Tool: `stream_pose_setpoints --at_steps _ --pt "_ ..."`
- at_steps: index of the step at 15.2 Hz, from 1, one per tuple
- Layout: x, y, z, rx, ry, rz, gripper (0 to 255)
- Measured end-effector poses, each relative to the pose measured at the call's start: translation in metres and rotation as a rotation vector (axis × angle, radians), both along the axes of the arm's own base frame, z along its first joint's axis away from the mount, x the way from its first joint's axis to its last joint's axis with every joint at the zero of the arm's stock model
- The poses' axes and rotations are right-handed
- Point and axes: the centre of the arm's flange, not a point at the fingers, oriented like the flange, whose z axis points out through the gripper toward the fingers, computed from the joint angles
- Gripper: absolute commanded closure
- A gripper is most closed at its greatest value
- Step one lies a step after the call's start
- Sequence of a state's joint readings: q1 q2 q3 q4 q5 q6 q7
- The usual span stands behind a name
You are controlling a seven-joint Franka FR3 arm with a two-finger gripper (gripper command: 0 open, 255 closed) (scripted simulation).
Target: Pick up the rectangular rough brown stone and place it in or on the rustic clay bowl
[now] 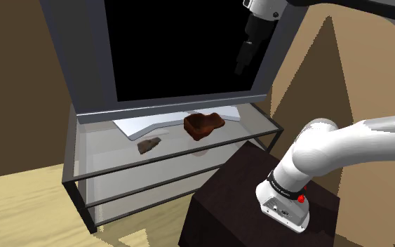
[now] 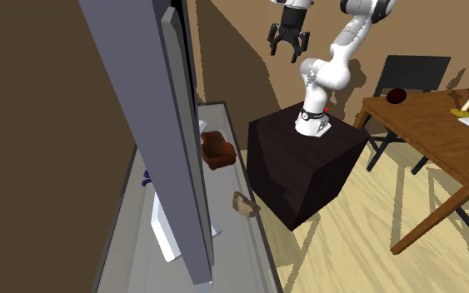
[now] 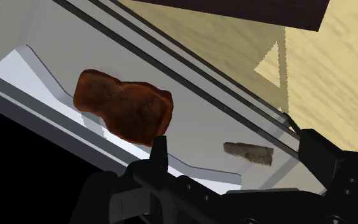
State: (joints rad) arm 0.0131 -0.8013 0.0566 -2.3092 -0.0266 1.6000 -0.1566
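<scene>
Spotted black two-finger pincer [image 2: 286, 52] high above dark box stand [image 2: 295, 166]: released, fingers [image 3: 323, 159] spread, gripping nothing. Found small rectangular rough grey-brown stone [image 1: 149, 145] lying flat on glass-topped, dark-framed surface [image 1: 101, 144], near its front edge, well below pincer. Noted lumpy reddish-brown clay bowl [image 1: 203, 125] on same surface, near stone but apart from it, toward shoulder view's right. Bowl at pale grey foot [image 1: 143, 125] of grey-framed, black-screened television [image 1: 182, 49]; touching or just beside, cannot tell.
</scene>
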Motion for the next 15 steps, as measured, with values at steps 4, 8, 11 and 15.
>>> stream_pose_setpoints --at_steps 4,8,11,15 --pt "0.016 -0.003 -0.022 0.003 -0.001 0.067 0" --pt "0.043 -0.010 -0.063 0.008 -0.007 0.195 0" --pt "0.065 -0.012 -0.095 0.012 -0.012 0.294 0" --pt "0.098 -0.015 -0.137 0.017 -0.019 0.426 0"
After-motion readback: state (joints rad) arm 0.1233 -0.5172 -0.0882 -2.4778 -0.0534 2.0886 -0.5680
